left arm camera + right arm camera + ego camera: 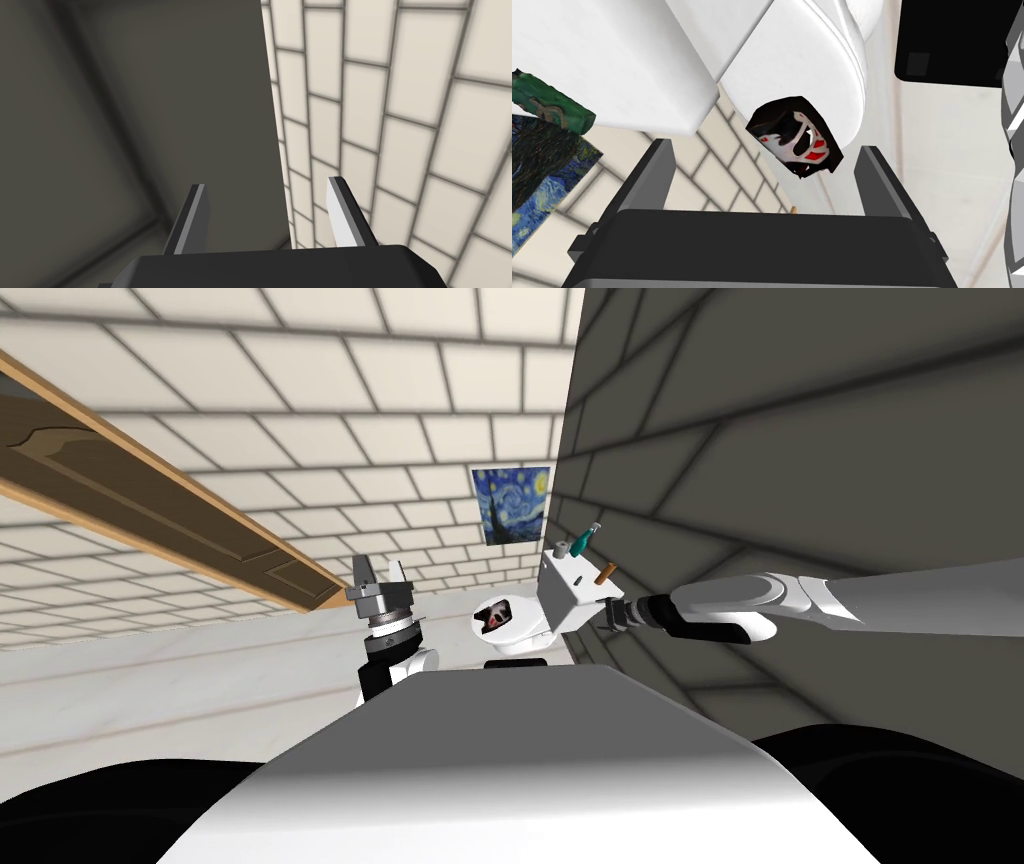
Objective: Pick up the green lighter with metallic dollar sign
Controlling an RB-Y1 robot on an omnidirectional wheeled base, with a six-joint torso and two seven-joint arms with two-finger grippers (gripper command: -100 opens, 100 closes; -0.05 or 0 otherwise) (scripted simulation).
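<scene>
Two hands: the left hand [378, 570] is hanging raised beside the body, well apart from the toilet, with its fingers standing apart and holding nothing. The right hand [766, 146] is sitting at the side of the toilet tank [570, 593], its fingers also spread wide with nothing between them.
Task's thing: the green lighter [554, 104], bearing a dull gold squiggle, is sitting near the middle of the tank top. It is lying outside the right hand's gap, off beyond one finger.
Step in hand: by my judgement, the right hand is lining up its approach and is not yet gripping.
Doing it well: the gap is framing the bowl rather than the lighter. The hand is therefore needing to lift above the tank top and swing toward the lighter, centring it between the fingers before closing. It should be keeping clear of the grey cylinder [565, 550] and the brown stick [605, 574] sharing the tank top.
Containers: on the closed toilet lid [525, 626] is lying a black object [794, 140] with red and white markings; what it is, I cannot tell.
</scene>
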